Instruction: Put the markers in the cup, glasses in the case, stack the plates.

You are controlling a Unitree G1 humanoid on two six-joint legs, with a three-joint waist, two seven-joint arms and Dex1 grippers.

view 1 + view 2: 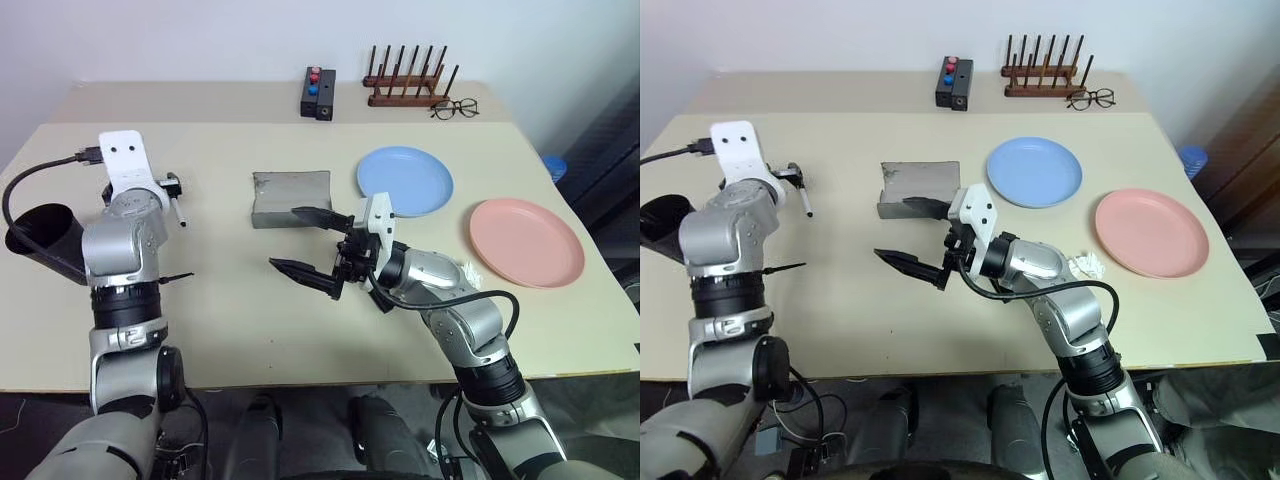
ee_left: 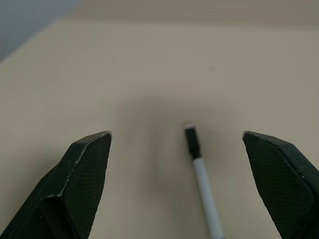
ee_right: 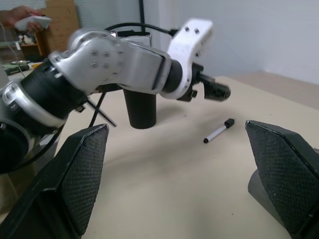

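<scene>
White marker on table, between left pincer fingers

table: cup at far left edge, white marker just right of it, case mid-table, two plates side by side to its right. button box, rack, spectacles along back.

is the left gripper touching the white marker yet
Apart. In the left wrist view the open left gripper hangs over the table with the white marker lying between its fingers, bare tabletop showing on both sides of it.
</scene>
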